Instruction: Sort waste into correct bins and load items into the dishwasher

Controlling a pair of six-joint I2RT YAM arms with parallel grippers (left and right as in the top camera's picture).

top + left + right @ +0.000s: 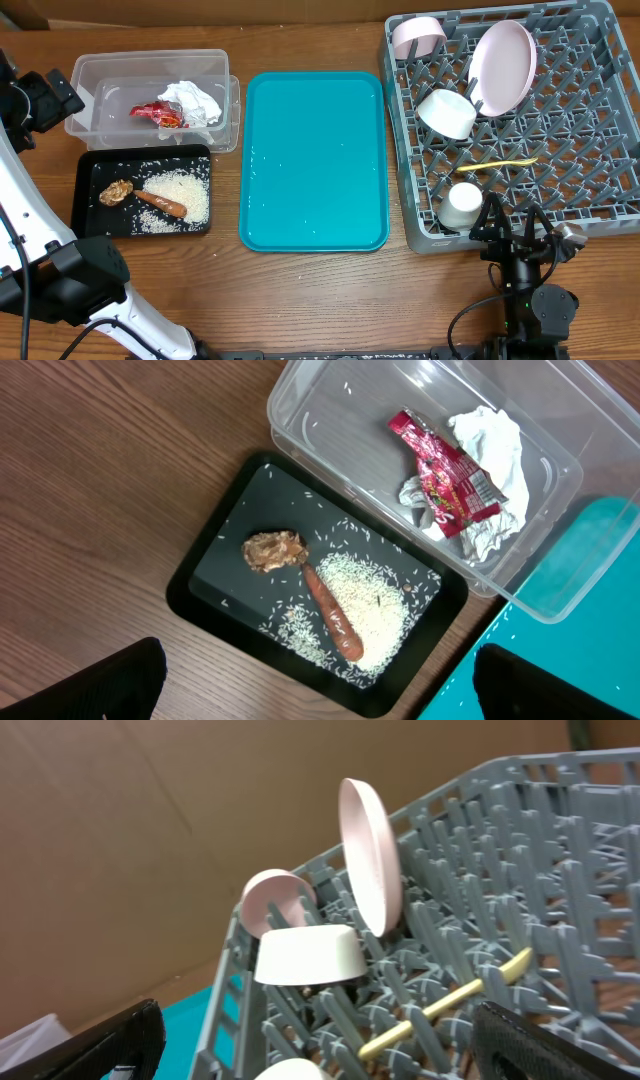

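The red-and-silver wrapper (158, 113) (450, 475) and the white napkin (195, 100) (495, 445) lie in the clear tub (90, 75) (320, 410). The sausage (162, 202) (332, 615), brown lump (116, 192) (273, 550) and rice (185, 190) (375, 605) lie in the black tray (90, 165) (215, 570). The grey rack (600, 130) (560, 870) holds the plate (503, 63) (370, 855), two bowls (418, 35) (447, 112), the cup (463, 205) and the yellow spoon (505, 163) (450, 1005). My left gripper (45, 95) (320, 690) is open and empty, high above the black tray. My right gripper (515, 235) (330, 1055) is open and empty at the rack's front edge.
A large teal tray (315, 160) (590, 580) lies bare between the bins and the rack. A brown cardboard wall (150, 820) stands behind the rack. The left arm's white link (30, 215) runs along the table's left edge.
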